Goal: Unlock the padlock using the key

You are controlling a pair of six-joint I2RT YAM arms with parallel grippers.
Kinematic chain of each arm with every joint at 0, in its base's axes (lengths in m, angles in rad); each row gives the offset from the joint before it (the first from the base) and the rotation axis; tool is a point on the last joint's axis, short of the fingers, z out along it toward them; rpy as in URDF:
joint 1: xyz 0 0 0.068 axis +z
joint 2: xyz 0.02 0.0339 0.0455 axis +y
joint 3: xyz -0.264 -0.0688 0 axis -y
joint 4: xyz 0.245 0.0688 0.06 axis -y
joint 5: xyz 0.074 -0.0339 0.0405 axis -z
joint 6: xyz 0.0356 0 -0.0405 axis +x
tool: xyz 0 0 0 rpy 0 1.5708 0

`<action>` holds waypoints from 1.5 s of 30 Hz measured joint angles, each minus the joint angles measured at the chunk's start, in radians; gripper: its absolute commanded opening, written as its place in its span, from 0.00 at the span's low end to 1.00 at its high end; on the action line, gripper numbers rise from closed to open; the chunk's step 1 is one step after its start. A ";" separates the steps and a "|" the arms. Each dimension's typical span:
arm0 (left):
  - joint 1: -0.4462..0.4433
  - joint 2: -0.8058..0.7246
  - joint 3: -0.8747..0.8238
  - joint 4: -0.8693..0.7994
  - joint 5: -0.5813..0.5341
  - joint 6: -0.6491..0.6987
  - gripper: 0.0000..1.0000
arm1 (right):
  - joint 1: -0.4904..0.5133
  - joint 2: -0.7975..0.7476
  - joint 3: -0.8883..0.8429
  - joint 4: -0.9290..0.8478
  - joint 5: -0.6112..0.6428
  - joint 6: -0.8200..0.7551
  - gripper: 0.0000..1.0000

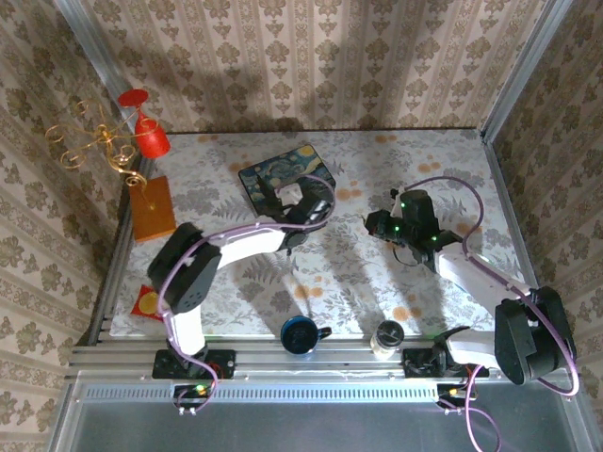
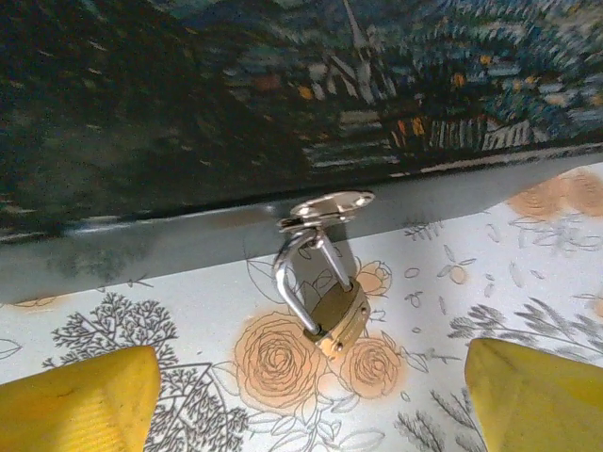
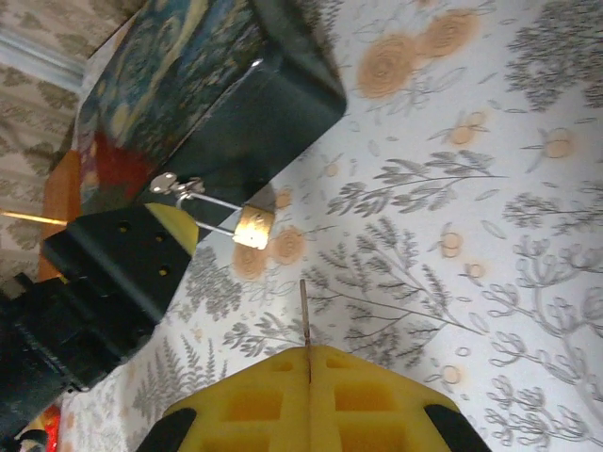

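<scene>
Toward tabletop's far edge, we see padlock (image 2: 337,315) hanging off tin (image 2: 236,94) clasp (image 2: 330,205), centred between left gripper (image 2: 311,395) fingers, which are apart, no contact. Right gripper (image 3: 308,363) pinches key (image 3: 304,315), tip still well away from padlock.

Padlock (image 2: 339,315) hangs on clasp (image 2: 328,207) at tin (image 1: 271,175) near side; mug (image 1: 301,334) left of jar (image 1: 387,339).

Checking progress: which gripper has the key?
The right gripper, shut on the key, whose thin blade pokes out from its closed jaws. The left gripper is open and empty, facing the padlock.
</scene>
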State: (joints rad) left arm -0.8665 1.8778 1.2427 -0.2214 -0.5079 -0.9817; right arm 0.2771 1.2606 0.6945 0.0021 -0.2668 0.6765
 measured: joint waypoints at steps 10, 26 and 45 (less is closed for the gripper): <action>-0.040 0.242 0.290 -0.245 -0.104 -0.090 0.84 | -0.082 -0.062 -0.020 -0.033 0.002 -0.001 0.00; -0.010 0.347 0.369 -0.352 -0.163 -0.171 0.73 | -0.099 -0.081 -0.036 -0.028 -0.023 0.000 0.00; 0.011 0.370 0.369 -0.250 -0.135 -0.125 0.59 | -0.099 -0.055 -0.036 -0.001 -0.059 0.008 0.00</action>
State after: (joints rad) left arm -0.8555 2.2478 1.6112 -0.4717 -0.6430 -1.1065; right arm 0.1780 1.2057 0.6586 0.0013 -0.3260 0.6849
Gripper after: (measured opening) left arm 0.595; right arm 0.060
